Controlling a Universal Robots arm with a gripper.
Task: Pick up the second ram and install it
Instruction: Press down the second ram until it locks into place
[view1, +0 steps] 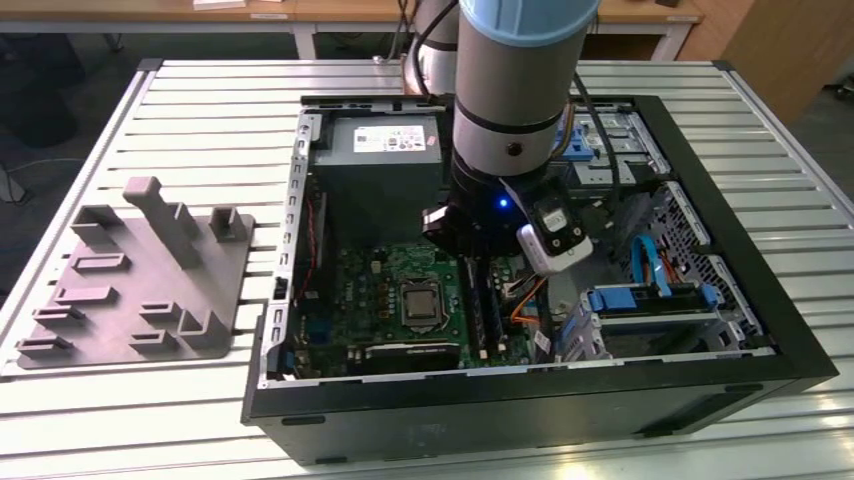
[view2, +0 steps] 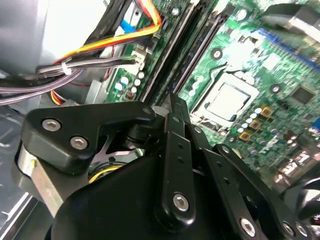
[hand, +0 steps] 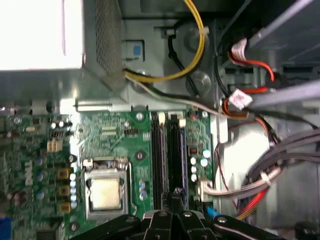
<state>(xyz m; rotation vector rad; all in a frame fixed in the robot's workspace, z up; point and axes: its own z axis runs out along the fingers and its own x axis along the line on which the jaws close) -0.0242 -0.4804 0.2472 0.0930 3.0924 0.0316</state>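
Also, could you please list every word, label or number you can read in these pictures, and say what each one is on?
No text can be quoted; none is readable.
White label on the power supply: print too small to read.
Blue sticker on the case wall: blurred.
White cable tag: no print can be made out.
Motherboard markings: too small to read.

claw (hand: 176, 196) tips, perhaps pinching the second ram (hand: 176, 165), hidden
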